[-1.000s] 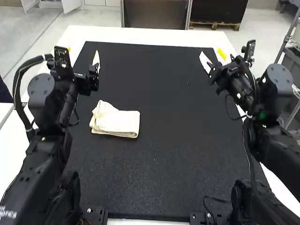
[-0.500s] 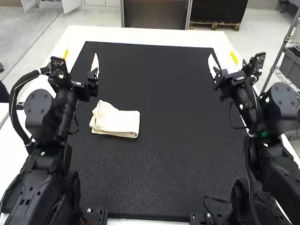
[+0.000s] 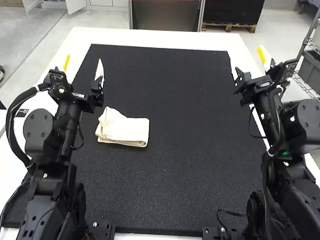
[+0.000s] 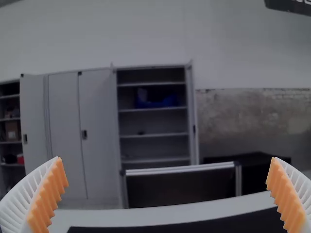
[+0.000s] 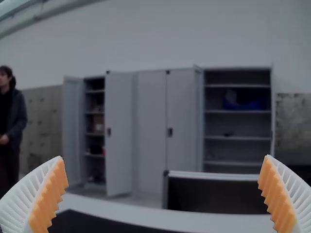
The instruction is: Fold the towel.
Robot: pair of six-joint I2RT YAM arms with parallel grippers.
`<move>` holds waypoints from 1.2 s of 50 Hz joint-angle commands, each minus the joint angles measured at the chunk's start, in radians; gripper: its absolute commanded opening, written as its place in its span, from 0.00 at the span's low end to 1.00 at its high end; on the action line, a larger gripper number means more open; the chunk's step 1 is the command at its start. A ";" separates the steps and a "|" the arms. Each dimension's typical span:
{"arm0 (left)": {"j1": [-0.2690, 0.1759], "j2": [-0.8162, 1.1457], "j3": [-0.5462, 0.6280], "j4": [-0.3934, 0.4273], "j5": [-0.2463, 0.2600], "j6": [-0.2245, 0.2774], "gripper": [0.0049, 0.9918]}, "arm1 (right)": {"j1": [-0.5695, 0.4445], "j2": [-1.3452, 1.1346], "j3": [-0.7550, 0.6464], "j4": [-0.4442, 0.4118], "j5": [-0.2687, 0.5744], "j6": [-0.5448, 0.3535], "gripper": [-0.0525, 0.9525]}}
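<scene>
Left gripper (image 3: pixel 83 62) and right gripper (image 3: pixel 248 61) gape wide, released. Folded, the towel (image 3: pixel 125 131) lies left of centre on a black mat (image 3: pixel 180 175); white table (image 3: pixel 150 36) edges it, and grey cabinets (image 4: pixel 97 131) stand beyond against a pale wall (image 4: pixel 97 29).

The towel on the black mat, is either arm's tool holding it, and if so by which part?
Nothing is held. The left tool and right tool are open and empty; the towel lies folded on the mat.
</scene>
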 commanded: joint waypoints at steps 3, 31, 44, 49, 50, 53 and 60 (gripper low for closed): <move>-0.006 -0.025 -0.022 0.007 0.012 -0.028 0.97 | -0.009 -0.041 0.007 0.016 0.018 0.015 0.96; -0.008 -0.053 -0.035 0.010 0.021 -0.050 0.97 | -0.082 -0.352 -0.010 -0.094 -0.022 0.090 0.95; -0.008 -0.059 -0.059 -0.019 0.024 -0.047 0.97 | -0.122 -0.354 -0.059 -0.091 -0.023 0.031 0.95; -0.002 -0.059 -0.059 -0.091 0.022 -0.004 0.97 | -0.131 -0.354 -0.106 -0.103 -0.010 -0.075 0.95; -0.002 -0.059 -0.059 -0.111 0.021 0.010 0.97 | -0.135 -0.354 -0.120 -0.102 -0.006 -0.100 0.95; -0.002 -0.059 -0.061 -0.150 0.018 0.025 0.97 | -0.138 -0.354 -0.158 -0.096 -0.008 -0.132 0.95; 0.000 -0.059 -0.061 -0.183 0.013 0.036 0.97 | -0.138 -0.355 -0.166 -0.309 -0.008 -0.206 0.95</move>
